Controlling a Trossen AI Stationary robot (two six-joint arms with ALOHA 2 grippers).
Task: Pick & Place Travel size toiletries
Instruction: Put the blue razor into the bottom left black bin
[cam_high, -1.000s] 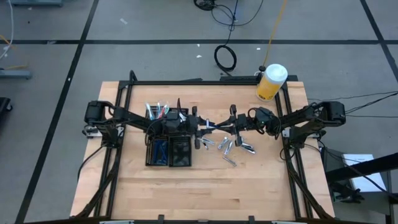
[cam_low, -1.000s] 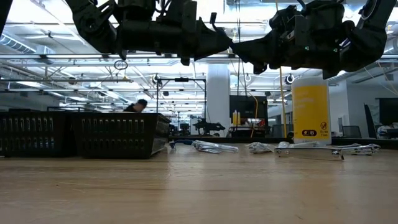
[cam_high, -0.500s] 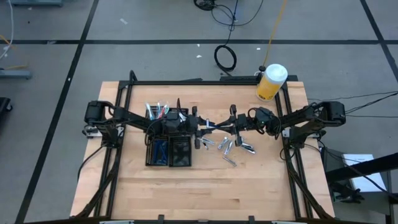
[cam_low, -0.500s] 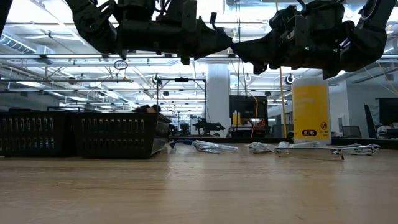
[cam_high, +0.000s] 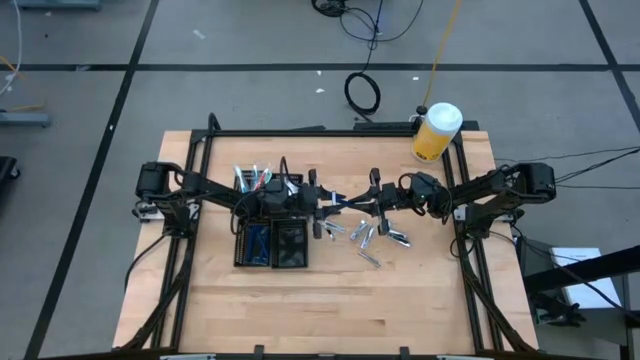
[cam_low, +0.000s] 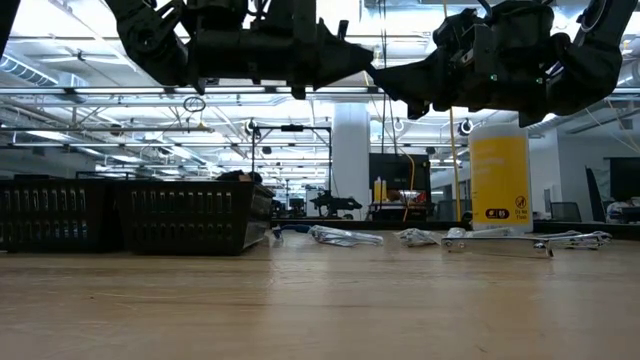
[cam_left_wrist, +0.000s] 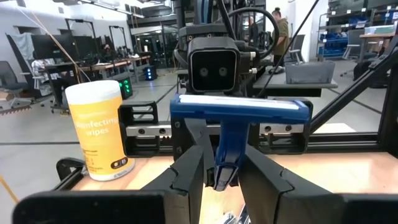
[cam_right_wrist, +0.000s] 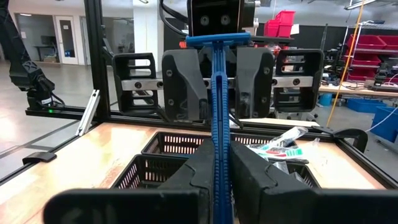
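A pale wooden worktop (cam_high: 300, 300) sits on a grey floor crossed by dark lines. From above, two dark arms reach inward and meet over its middle. Two black trays lie under the left arm; their compartment count is unclear here. One yellow jar (cam_high: 436, 133) with a white lid stands at the far right corner. Several loose silvery and clear toiletries (cam_high: 368, 238) lie scattered below the meeting point; more sticks (cam_high: 252, 178) lie in the back of the trays. Their exact number cannot be told.

From worktop level, both arms hang overhead, the trays (cam_low: 190, 216) at left, packets (cam_low: 345, 237) flat on the wood, the jar (cam_low: 500, 178) behind.

The left wrist view shows one blue razor (cam_left_wrist: 239, 118), its head crosswise and its handle between the open left claw (cam_left_wrist: 222, 177) fingers, with the jar (cam_left_wrist: 99, 127) beyond.

The right wrist view shows the right claw (cam_right_wrist: 217, 163) clamped together on the same razor (cam_right_wrist: 217, 106), the left claw (cam_right_wrist: 217, 84) facing it and open around the head end, above the trays (cam_right_wrist: 186, 155).
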